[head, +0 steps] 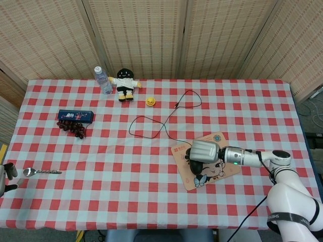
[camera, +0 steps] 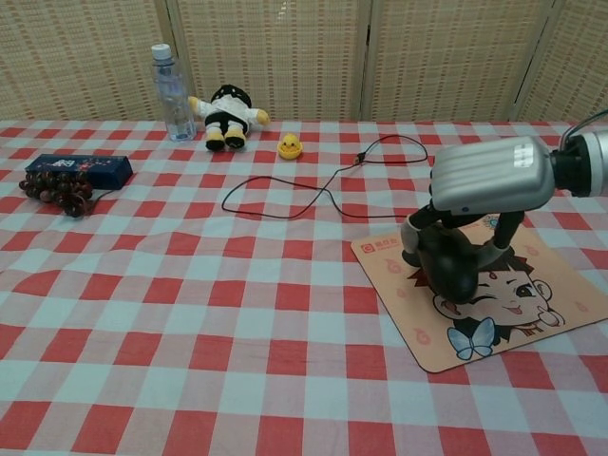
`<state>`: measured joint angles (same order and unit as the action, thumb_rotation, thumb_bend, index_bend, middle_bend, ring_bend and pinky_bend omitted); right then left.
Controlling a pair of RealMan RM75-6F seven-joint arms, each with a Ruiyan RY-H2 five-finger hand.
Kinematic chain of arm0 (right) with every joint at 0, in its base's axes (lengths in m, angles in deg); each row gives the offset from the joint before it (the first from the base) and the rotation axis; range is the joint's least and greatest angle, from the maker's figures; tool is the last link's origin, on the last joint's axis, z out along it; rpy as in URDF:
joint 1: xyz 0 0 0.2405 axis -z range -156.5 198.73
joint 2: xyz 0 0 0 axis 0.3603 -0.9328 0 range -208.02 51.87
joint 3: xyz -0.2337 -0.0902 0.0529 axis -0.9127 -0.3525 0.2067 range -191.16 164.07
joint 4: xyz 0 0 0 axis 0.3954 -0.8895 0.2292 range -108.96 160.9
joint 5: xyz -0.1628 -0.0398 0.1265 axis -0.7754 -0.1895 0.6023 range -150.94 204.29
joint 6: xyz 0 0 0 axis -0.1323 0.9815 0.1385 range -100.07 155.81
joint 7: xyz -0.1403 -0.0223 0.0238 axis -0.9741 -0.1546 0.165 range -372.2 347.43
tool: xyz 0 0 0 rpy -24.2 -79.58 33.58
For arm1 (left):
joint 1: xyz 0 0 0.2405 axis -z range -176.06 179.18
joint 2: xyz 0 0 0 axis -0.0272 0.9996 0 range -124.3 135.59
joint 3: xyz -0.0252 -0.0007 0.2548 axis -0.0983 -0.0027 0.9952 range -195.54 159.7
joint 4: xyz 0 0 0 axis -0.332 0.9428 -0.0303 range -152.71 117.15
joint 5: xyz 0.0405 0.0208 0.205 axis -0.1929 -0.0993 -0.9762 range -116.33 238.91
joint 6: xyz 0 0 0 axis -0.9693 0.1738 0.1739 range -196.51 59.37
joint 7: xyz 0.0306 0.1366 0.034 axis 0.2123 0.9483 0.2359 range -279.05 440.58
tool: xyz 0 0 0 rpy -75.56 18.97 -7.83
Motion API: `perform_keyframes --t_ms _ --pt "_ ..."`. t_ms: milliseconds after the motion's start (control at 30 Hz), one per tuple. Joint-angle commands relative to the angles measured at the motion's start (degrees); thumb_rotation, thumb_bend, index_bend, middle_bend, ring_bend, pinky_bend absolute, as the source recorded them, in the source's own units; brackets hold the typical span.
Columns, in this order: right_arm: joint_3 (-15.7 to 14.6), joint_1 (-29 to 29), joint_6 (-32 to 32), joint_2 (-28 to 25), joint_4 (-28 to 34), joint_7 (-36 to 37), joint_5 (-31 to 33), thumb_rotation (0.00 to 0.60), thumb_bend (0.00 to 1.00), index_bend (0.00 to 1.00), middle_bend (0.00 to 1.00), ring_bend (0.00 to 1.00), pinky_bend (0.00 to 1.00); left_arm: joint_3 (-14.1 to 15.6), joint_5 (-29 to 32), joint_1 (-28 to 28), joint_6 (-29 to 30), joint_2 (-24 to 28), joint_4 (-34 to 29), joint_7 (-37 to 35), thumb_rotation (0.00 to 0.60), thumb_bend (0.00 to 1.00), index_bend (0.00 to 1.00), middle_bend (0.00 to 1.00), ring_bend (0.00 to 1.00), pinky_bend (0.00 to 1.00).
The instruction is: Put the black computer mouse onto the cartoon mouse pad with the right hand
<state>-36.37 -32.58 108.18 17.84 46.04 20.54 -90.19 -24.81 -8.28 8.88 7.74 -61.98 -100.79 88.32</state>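
Gripping the black mouse (camera: 449,269) from above, the right hand (camera: 484,190) has its fingers down on both sides of it, and the mouse is held just above the pad (camera: 532,332), over the cartoon face. Its cable (camera: 313,190) runs away toward 11 o'clock in loops on the checked cloth (camera: 190,313). The pad has small red writing in its top corner, too small to read. The left hand (head: 6,175) shows only at the table edge at 9 o'clock, near a spoon (head: 41,172); whether it is clenched I cannot tell. At 10 o'clock lie a dark blue box (camera: 79,167) with unreadable print and beads (camera: 59,194). At 11 o'clock stand a bottle (camera: 172,91), a doll (camera: 228,116) and a yellow duck (camera: 290,147).
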Motion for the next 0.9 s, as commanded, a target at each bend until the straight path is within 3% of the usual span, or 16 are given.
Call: perform_keyframes --t_ms 33,900 --pt "-0.38 0.95 0.69 0.43 -1.65 1.11 -0.06 0.6 0.19 0.48 1.0 0.98 1.0 0.03 -0.03 0.04 -0.03 -0.06 0.0 0.04 0.6 0.17 0.83 0.68 0.87 0.92" --pt "-2.72 3.72 0.29 2.92 -10.26 2.83 -0.92 0.6 0.19 0.48 0.99 0.94 1.0 0.08 0.82 0.4 -0.65 -0.71 0.23 1.39 0.6 0.17 0.83 0.68 0.87 0.92"
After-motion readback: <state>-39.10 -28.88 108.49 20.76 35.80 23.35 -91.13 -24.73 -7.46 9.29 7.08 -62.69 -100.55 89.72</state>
